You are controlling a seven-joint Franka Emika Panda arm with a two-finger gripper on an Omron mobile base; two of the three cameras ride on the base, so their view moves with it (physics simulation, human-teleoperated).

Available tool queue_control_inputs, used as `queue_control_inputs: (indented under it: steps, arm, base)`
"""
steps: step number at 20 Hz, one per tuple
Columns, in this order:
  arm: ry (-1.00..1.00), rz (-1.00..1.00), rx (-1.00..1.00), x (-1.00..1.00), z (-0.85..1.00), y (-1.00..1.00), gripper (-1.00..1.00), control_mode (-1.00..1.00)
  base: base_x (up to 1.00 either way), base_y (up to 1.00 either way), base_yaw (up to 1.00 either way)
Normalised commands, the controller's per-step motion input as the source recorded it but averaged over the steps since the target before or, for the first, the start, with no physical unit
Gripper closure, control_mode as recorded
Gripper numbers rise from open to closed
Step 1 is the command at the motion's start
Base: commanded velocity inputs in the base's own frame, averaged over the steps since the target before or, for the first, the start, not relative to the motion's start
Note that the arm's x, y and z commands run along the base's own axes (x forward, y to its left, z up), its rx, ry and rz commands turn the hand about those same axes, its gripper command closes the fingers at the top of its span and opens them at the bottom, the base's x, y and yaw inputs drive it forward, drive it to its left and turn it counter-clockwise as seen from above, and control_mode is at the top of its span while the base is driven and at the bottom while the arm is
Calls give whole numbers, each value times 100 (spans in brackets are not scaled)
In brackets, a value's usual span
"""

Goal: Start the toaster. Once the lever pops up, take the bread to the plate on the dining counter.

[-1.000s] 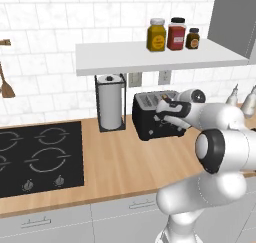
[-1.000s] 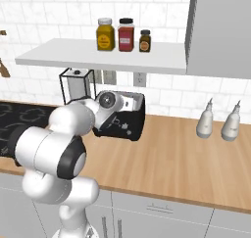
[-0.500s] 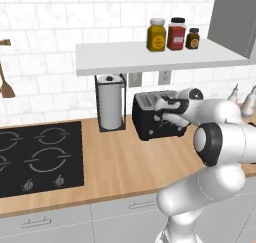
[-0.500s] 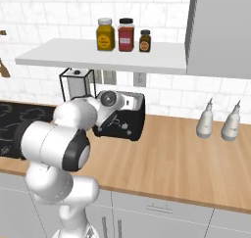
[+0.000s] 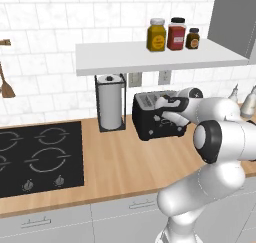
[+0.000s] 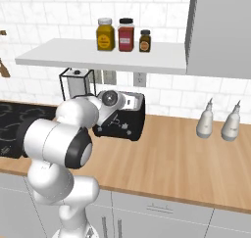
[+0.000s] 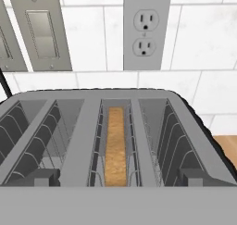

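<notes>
The black four-slot toaster (image 5: 150,121) (image 6: 128,120) stands on the wood worktop against the tiled wall. From the hand view I look down into the toaster (image 7: 88,122). The bread (image 7: 115,145) sits upright, sunk in the third slot from the left. My gripper (image 5: 164,112) (image 7: 119,178) hovers at the toaster's front top edge. It is open, with the fingertips (image 7: 46,177) wide apart and nothing between them. I cannot make out the lever. The plate and the dining counter are out of view.
A paper-towel roll (image 5: 111,104) in a black stand is just left of the toaster, and a black hob (image 5: 37,157) lies further left. A white shelf (image 5: 150,57) with three jars hangs above. Two bottles (image 6: 218,123) stand to the right. A wall outlet (image 7: 146,29) is behind.
The arm's elbow has shifted slightly. The gripper stays open at the toaster's front top, almost where it was.
</notes>
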Motion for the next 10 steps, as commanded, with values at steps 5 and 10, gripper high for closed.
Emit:
queue_control_inputs:
  steps: [5, 10]
  arm:
    - [0, 0, 0, 0, 0, 0, -100, -100]
    - [0, 0, 0, 0, 0, 0, -100, -100]
  base:
    - [0, 0, 0]
    - [0, 0, 0]
